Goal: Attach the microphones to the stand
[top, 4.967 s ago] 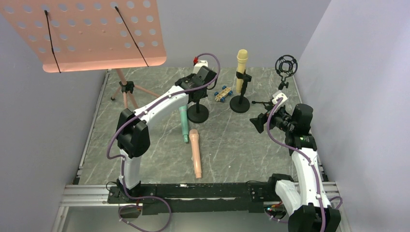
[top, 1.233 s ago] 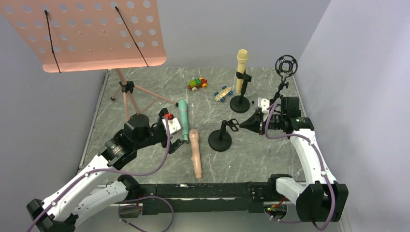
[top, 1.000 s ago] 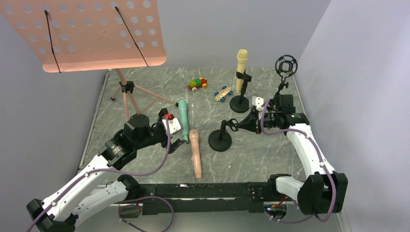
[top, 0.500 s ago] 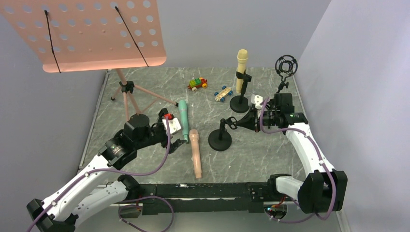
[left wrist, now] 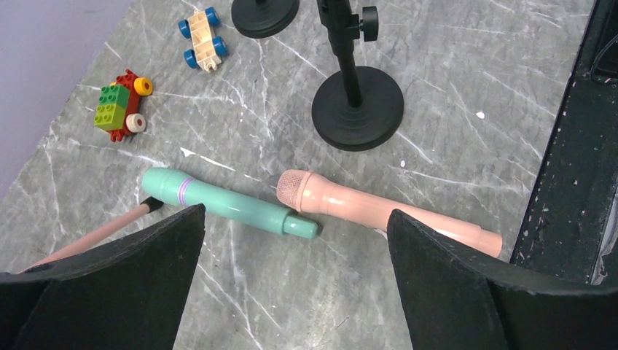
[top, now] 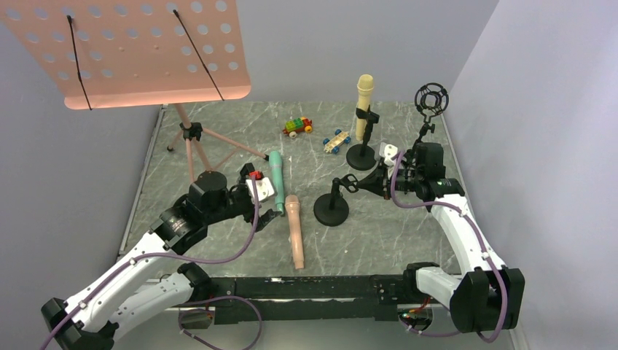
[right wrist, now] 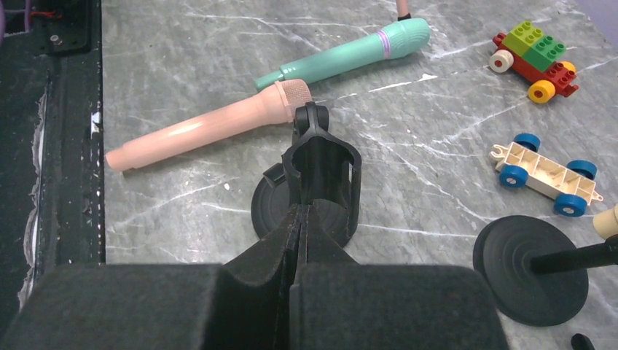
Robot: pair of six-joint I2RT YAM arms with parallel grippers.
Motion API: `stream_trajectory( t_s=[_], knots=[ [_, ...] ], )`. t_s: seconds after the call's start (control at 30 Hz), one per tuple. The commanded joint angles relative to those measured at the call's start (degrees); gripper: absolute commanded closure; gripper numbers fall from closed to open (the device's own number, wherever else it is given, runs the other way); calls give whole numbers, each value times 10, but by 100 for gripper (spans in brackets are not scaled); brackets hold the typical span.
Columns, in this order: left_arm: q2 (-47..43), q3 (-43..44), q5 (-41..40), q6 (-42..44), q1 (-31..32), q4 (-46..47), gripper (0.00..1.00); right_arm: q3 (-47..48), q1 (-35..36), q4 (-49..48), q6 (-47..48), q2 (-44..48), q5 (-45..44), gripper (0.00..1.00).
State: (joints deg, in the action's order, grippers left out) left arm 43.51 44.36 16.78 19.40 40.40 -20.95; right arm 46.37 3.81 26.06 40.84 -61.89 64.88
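Top external view, L to R: pink perforated music stand (top: 131,51) at far-left corner, its tripod legs (top: 191,138) on the grey marbled table (top: 218,240). Left gripper (top: 271,210) is well above the table beside the tail end of the mint-green mic (top: 276,175); in left wrist view its fingers (left wrist: 109,292) are spread wide w/ nothing between them, and the mint mic lies flat just ahead. Peach-pink mic (top: 294,232) lies flat too, head close to the mint mic's tail, not clear if touching, body running back toward the arm bases. Next, the empty stand (top: 331,211): round black base, short post, clip (top: 350,184) on top w/ no mic in it. Behind, near the far edge, a lego car (top: 297,127) and a beige car w/ blue wheels (top: 336,141). Pale yellow mic (top: 364,95) stands upright, clipped in a second stand (top: 361,155) at the back. Right gripper (top: 368,184) is level w/ the empty stand's clip; right wrist view shows its fingers (right wrist: 262,270) pressed together, tips right up against the clip's near side, can't tell if they pinch any of it. Far right, a black shock-mount stand (top: 431,98) w/ an empty ring.
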Motion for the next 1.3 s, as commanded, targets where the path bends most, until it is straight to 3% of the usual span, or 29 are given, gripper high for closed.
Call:
stream_trajectory(
  t_s=[0.0, 0.6, 0.97, 1.27],
  knots=[
    [1, 10, -7, 3, -1, 9, 1, 10, -9, -2, 7, 3, 21, 100],
    [-1, 5, -17, 2, -1, 15, 1, 50, -24, 44, 61, -41, 39, 100],
    [-2, 2, -12, -6, -1, 23, 1, 57, 15, 80, 118, -84, 34, 100],
    [3, 2, -9, -17, 0, 30, 1, 70, 15, 101, 151, -96, 47, 73]
  ],
)
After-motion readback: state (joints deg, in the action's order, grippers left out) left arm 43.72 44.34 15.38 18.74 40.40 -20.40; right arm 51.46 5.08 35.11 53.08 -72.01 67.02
